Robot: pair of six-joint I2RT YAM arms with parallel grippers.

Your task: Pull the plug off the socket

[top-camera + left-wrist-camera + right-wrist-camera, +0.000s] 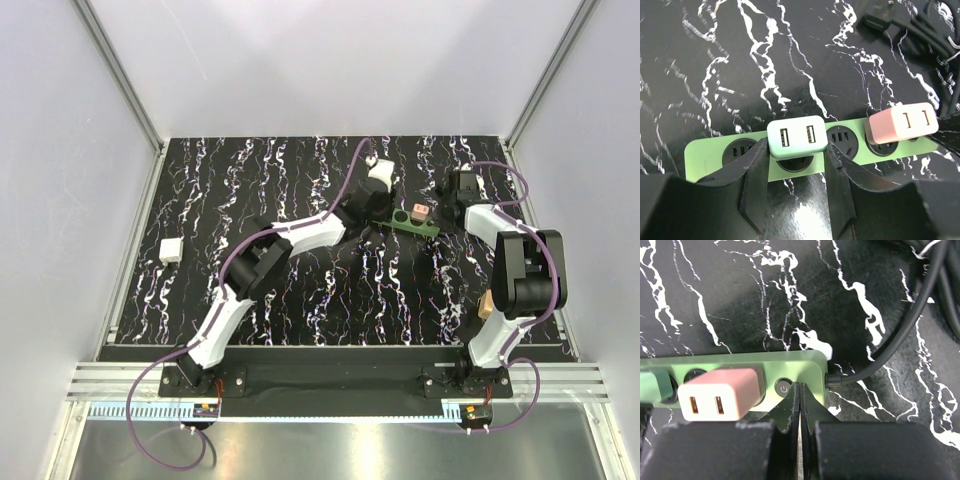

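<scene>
The green power strip [408, 227] lies at the back middle of the table, with a mint-green USB plug [796, 136] in its second socket and a pink plug [900, 125] in the fourth. My left gripper [795, 150] has one finger touching each side of the mint plug. My right gripper [800, 387] is shut and empty. Its tips rest on the strip's cord end [810, 365], beside the power button [783, 387] and right of the pink plug [720, 392]. The black cord [880, 360] leaves that end.
A small white block [171, 250] lies at the left of the table. Loops of black cable [920, 30] lie behind the strip at the back right. Grey enclosure walls stand round the black marbled table [330, 290].
</scene>
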